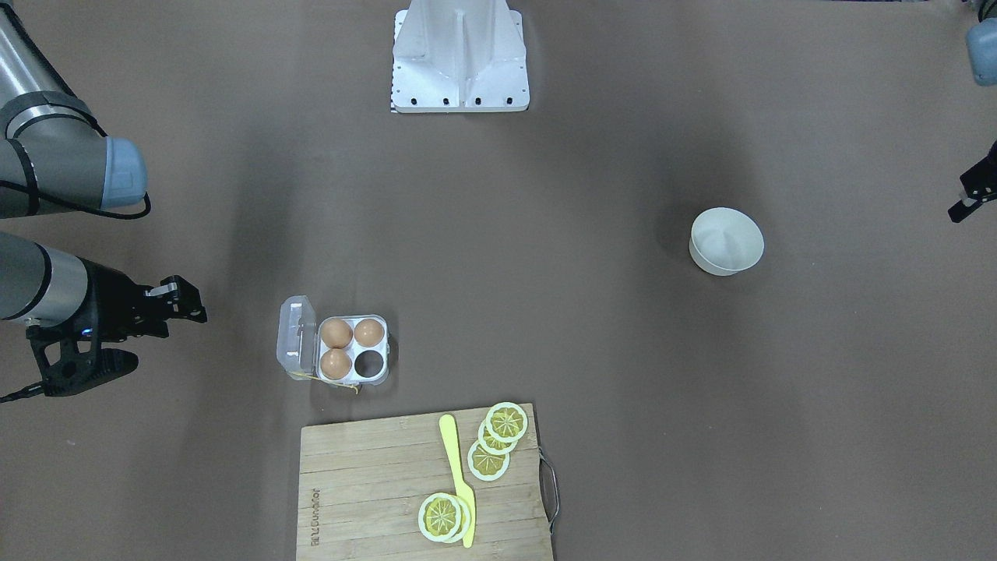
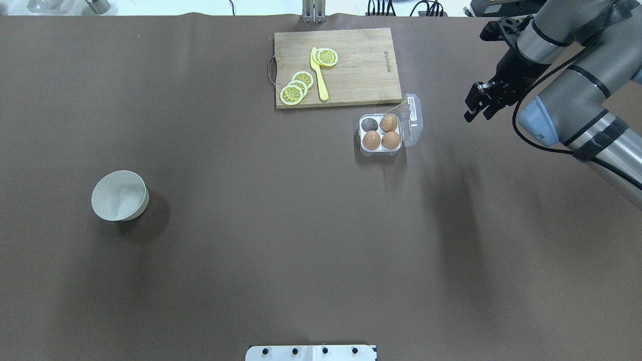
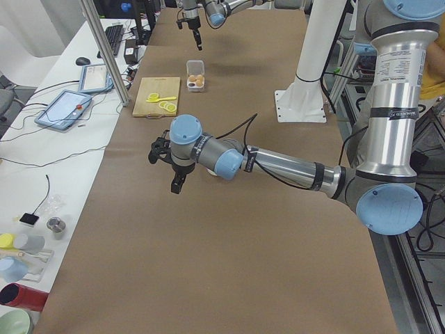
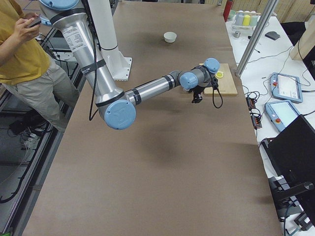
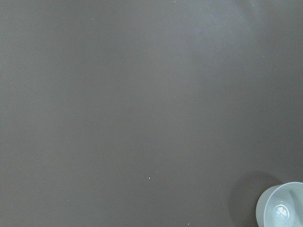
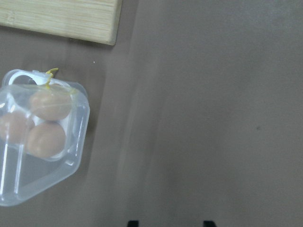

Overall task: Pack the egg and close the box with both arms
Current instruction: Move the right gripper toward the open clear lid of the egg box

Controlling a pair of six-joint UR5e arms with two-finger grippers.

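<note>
The box (image 1: pixel 380 372) stands open in front of the cutting board, its clear lid (image 1: pixel 297 339) folded back towards my right arm. Three brown eggs (image 1: pixel 336 333) sit in its cups and one cup (image 1: pixel 369 362) is empty; I cannot tell the eggs apart. The box also shows in the overhead view (image 2: pixel 381 149) and the right wrist view (image 6: pixel 40 179). My right gripper (image 1: pixel 191 302) hangs open and empty beside the lid, clear of it, and also shows in the overhead view (image 2: pixel 476 114). My left gripper (image 1: pixel 966 204) is at the table's far side near the bowl; I cannot tell whether it is open.
A round white bowl (image 1: pixel 726 240) stands alone on the left arm's side and looks empty. A wooden cutting board (image 1: pixel 374 483) with lemon slices (image 1: pixel 506 422) and a yellow knife (image 1: pixel 456 475) lies next to the box. The white pedestal (image 1: pixel 459 58) stands between the two arms.
</note>
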